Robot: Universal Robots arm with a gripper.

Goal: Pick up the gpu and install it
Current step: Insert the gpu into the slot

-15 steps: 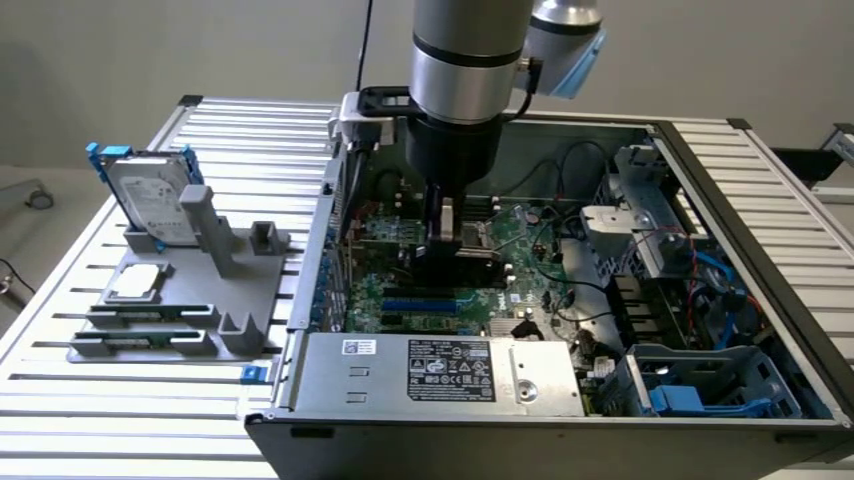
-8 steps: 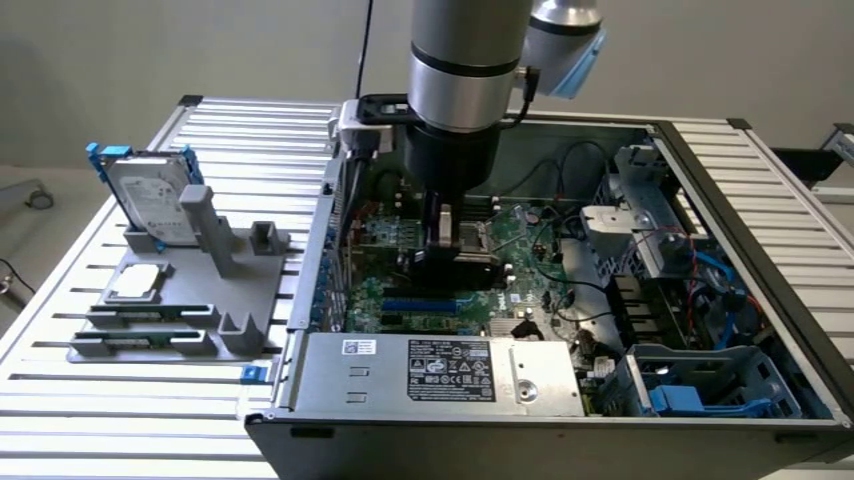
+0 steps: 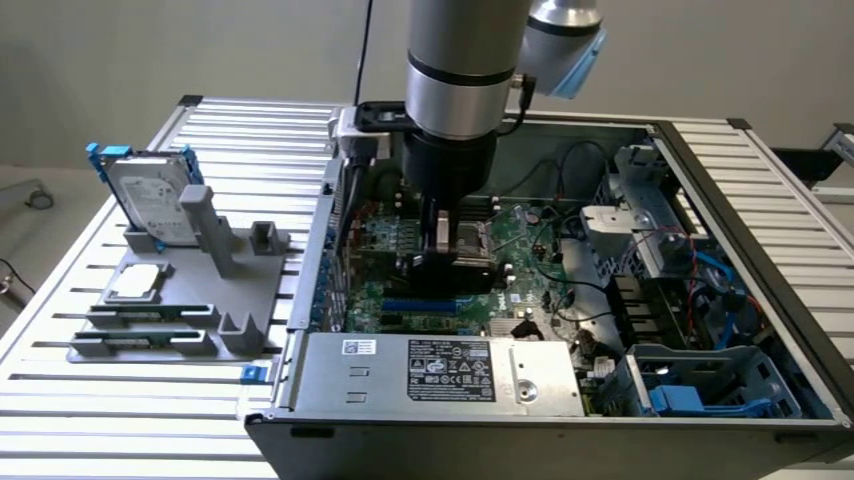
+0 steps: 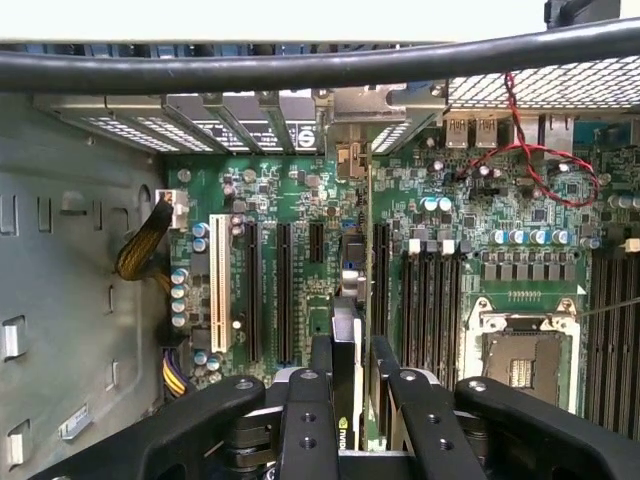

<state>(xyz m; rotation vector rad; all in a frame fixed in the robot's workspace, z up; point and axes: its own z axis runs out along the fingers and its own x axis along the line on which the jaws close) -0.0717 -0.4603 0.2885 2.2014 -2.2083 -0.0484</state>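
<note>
The slatted aluminium bench (image 3: 80, 400) carries an open computer case (image 3: 534, 445) lying on its side, with its interior facing up. The silver robot arm (image 3: 461, 70) comes straight down into the case over the green motherboard (image 3: 534, 240). A grey power supply (image 3: 441, 370) with a black label fills the near corner of the case.

Beside the case, on the exterior view's left, a grey fixture (image 3: 200, 300) sits on the bench. A silver hard drive in a blue frame (image 3: 144, 195) stands upright at its far end, and a small square processor chip lies flat in front of it.

In the wrist view a thick black cable (image 4: 300, 68) crosses in front of the case's rear slot openings. Below it the board shows long black expansion slots (image 4: 283, 290), one white slot (image 4: 219, 280), the memory slots (image 4: 430, 300) and the bare processor socket (image 4: 522, 365).

The claw (image 4: 352, 350) is narrowed onto the gpu (image 4: 346, 400), whose black fingers (image 4: 305, 420) clamp the card on either face. The card is seen edge-on. It is inside the case, pointing down at the board over the stretch between two of the long black slots. I cannot tell whether its edge touches a slot.
</note>
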